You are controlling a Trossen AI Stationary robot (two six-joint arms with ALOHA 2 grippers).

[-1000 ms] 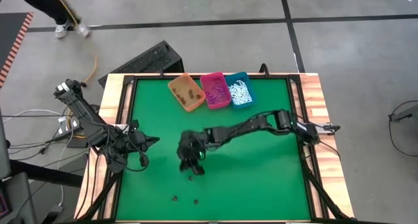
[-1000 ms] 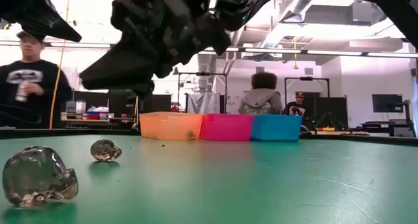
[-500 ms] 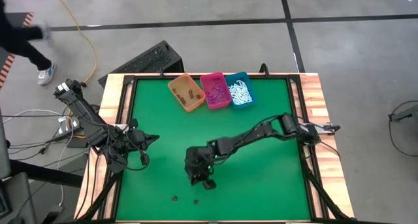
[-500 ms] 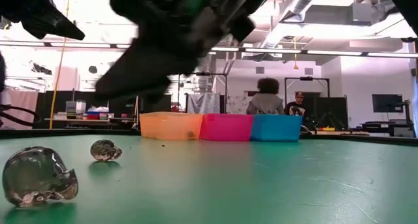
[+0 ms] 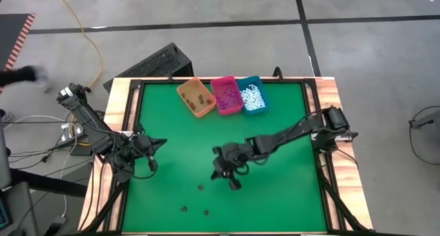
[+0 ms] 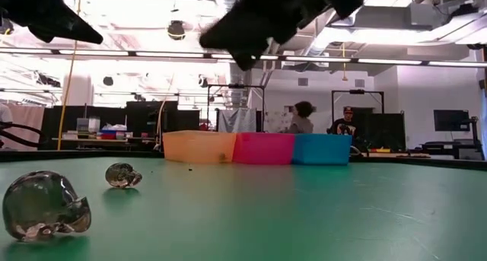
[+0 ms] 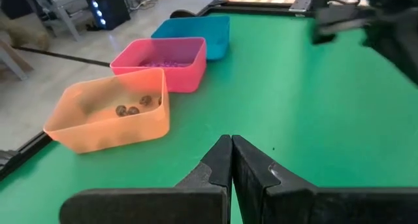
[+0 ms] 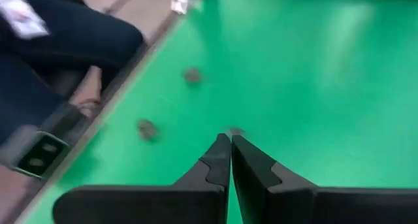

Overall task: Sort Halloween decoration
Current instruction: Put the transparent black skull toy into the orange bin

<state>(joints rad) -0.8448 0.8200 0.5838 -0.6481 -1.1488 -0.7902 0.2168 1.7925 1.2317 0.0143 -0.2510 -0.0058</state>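
High view: right gripper [image 5: 232, 173] has swung away from three dark skull pieces [image 5: 201, 188], to the right.
Low view: skulls [image 6: 122, 175] remain on table [image 6: 304, 215].
Right wrist view: fingers [image 8: 219, 160] pressed together; grasp apparently missed.
Left wrist view: left gripper [image 7: 231, 160] shut, idle.

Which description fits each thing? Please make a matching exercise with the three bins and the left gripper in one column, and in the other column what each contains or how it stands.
Column one:
1. orange bin
2. pink bin
3. teal bin
4. left gripper

Column two:
A. white pieces inside
B. shut, holding nothing
C. dark brown pieces inside
D. purple bits inside

Pairs: 1-C, 2-D, 3-A, 4-B
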